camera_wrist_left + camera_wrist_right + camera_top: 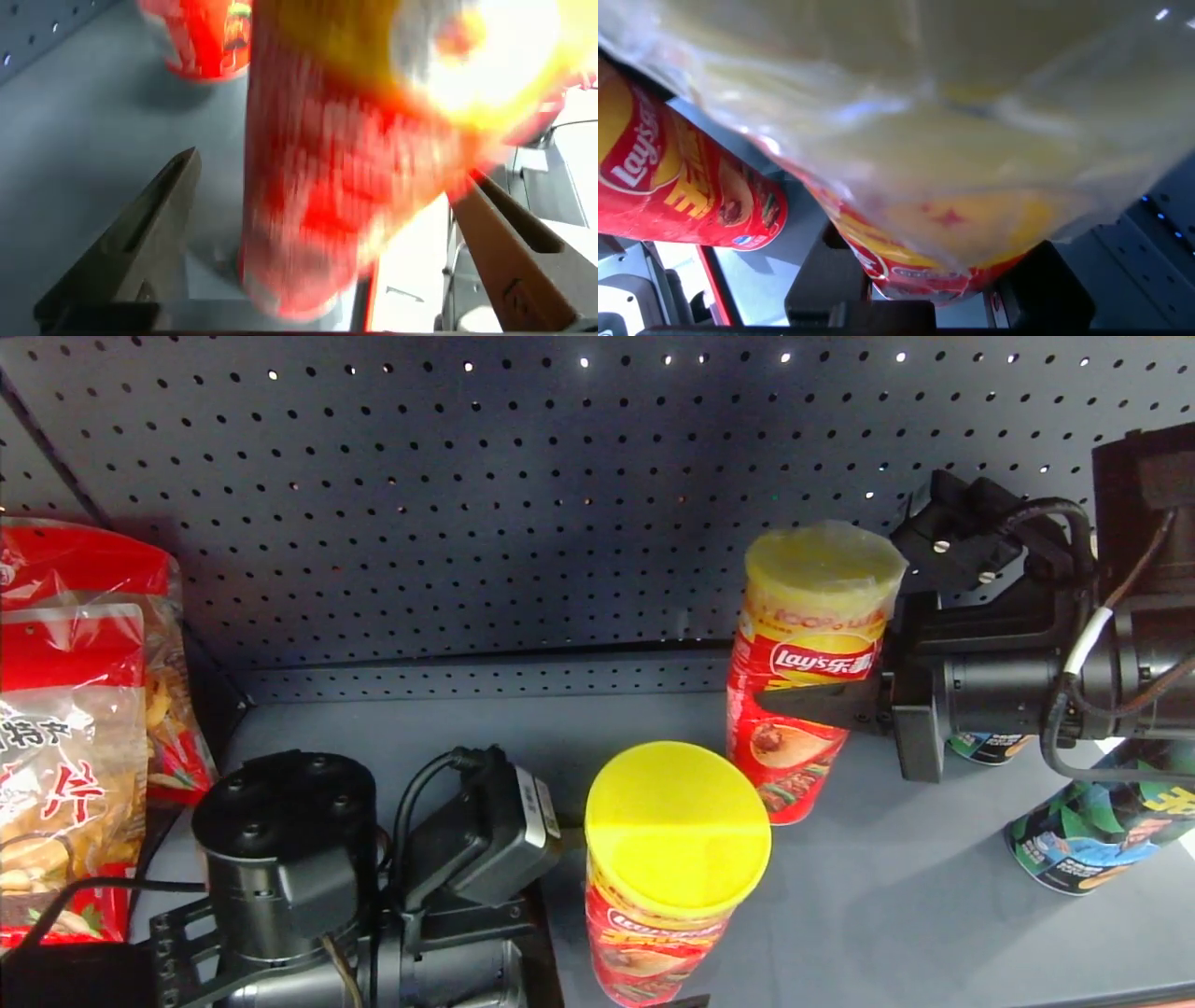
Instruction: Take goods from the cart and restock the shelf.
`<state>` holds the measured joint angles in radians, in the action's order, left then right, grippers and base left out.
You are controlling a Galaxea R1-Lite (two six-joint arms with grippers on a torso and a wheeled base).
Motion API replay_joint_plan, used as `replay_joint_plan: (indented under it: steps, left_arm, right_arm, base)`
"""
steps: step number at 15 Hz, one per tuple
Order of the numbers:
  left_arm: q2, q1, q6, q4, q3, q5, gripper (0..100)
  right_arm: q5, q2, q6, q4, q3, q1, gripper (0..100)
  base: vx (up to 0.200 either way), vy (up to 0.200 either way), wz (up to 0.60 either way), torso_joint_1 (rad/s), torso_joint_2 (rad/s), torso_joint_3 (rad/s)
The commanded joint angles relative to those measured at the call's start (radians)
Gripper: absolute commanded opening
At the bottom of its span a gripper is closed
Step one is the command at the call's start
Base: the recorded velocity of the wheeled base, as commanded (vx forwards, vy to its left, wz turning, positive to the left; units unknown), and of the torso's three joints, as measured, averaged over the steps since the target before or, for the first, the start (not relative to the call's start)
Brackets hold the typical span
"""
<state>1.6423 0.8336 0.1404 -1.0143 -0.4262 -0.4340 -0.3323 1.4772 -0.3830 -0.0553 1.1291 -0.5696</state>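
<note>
Closest to me, the left fingers were spread wide around the near chip can at the front of the shelf, with one side clearly not touching it. Further back, the right fingers were clamped on the far chip can, which stood near the pegboard.

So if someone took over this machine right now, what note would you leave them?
Right pincer: shut on the rear red can, which is upright and farther back on the shelf.
Left pincer: around the front red can, near the shelf's front edge; it is open, not gripping.
Done: both cans are at the shelf, between the snack bags and the dark printed cans.
Left: release the rear can, pull the arms out, probably fetch more from the cart.
</note>
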Motion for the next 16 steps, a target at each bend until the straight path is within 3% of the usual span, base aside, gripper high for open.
replay_joint_plan:
  steps: [1,5,9,13,15,16]
  left_arm:
    - [-0.052,-0.016,0.001,-0.001,0.044,0.001,100]
    - [-0.134,-0.074,0.002,0.013,0.144,0.001,100]
    - [-0.199,-0.093,0.001,0.022,0.165,0.003,100]
    - [-0.294,-0.148,0.002,0.034,0.221,0.0,100]
    - [-0.437,-0.228,0.008,0.072,0.23,0.005,100]
    - [-0.493,-0.307,0.039,0.112,0.231,0.009,100]
  right_arm:
    - [-0.001,0.002,-0.001,0.0,0.001,-0.001,0]
    - [-0.001,0.009,-0.001,0.002,0.003,-0.009,0]
    - [-0.001,0.023,-0.001,0.002,0.017,-0.021,0]
    - [-0.001,0.031,-0.001,0.002,0.023,-0.021,0]
    - [-0.001,0.038,-0.001,0.003,0.027,-0.021,0]
    - [-0.001,0.04,-0.001,0.003,0.031,-0.021,0]
  base:
    - [0.0,0.0,0.0,0.0,0.0,0.0]
    - [0.0,0.0,0.0,0.0,0.0,0.0]
    - [0.0,0.0,0.0,0.0,0.0,0.0]
    - [0.0,0.0,0.0,0.0,0.0,0.0]
    - [0.0,0.0,0.0,0.0,0.0,0.0]
    - [0.0,0.0,0.0,0.0,0.0,0.0]
